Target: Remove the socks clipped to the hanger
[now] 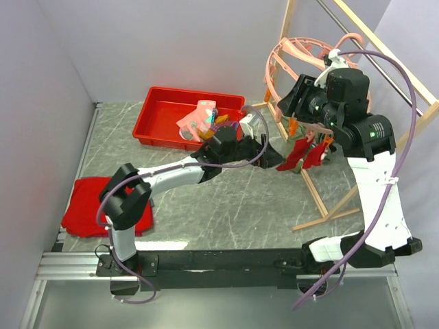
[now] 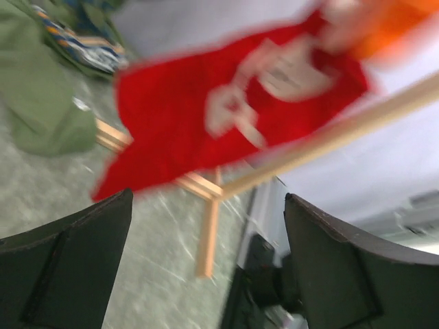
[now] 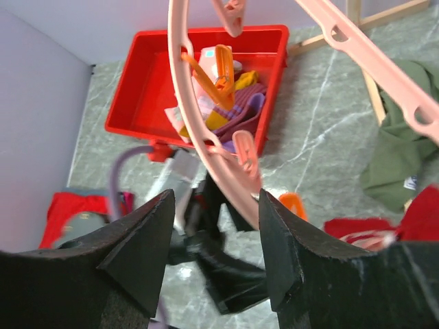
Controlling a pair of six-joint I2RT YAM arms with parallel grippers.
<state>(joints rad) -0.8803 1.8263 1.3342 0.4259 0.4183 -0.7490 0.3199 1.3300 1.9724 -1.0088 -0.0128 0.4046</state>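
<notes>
The pink ring hanger (image 1: 295, 58) hangs from the wooden-framed rail at the back right. Two red socks (image 1: 304, 152) dangle from its orange clips. My left gripper (image 1: 274, 156) is open and empty just left of them; in the left wrist view the red sock (image 2: 233, 113) is blurred, just above and ahead of the open jaws (image 2: 206, 202). An olive green sock (image 2: 41, 96) lies behind. My right gripper (image 1: 291, 103) is open at the ring's near rim; the pink ring (image 3: 195, 116) runs down beside its right finger (image 3: 288, 240). Pink, mustard and purple socks (image 3: 219, 113) lie in the red tray (image 3: 137, 103).
The red tray (image 1: 161, 113) stands at the back middle. A large flat red cloth (image 1: 86, 205) lies at the front left. The wooden frame's legs (image 1: 322, 205) stand on the table under the hanger. Grey walls close in the left side and the back.
</notes>
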